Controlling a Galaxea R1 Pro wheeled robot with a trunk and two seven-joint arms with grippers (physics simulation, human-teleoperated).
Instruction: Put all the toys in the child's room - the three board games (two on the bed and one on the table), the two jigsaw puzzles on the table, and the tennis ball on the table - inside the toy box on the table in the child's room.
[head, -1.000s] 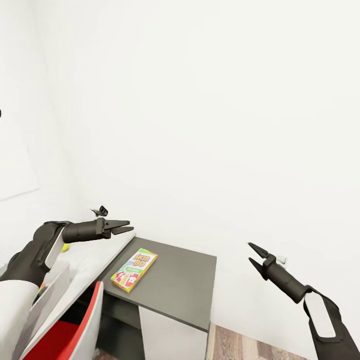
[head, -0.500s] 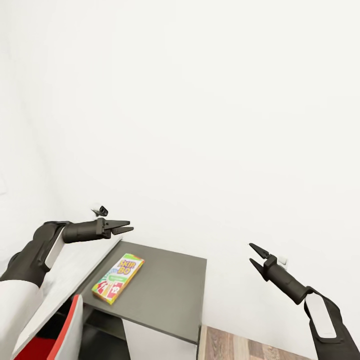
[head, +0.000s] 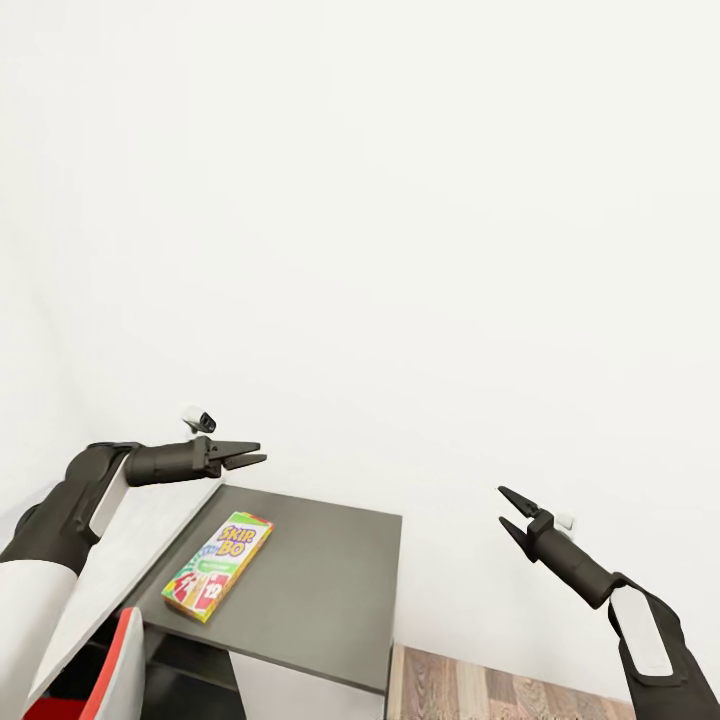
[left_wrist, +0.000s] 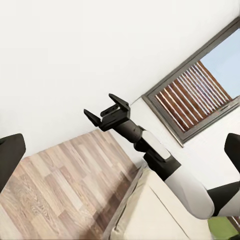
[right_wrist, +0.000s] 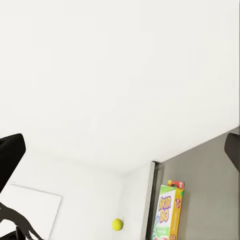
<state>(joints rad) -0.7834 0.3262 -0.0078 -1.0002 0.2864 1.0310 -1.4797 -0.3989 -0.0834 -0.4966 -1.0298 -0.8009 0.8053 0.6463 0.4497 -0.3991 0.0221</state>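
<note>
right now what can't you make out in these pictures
- Board game: lower small print too small to read, head view.
- Table: cut off by the left edge, head view.
- Red chair: cut off by the bottom edge, head view.
- Tennis ball: what it rests on is unclear, right wrist view.

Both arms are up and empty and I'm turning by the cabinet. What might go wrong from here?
1. The board game lies near the dark cabinet top's left edge; a careless reach might push it off.
2. The left gripper hangs above that corner with jaws wide open.
3. The right gripper points at the white wall; swinging may hit it.
</note>
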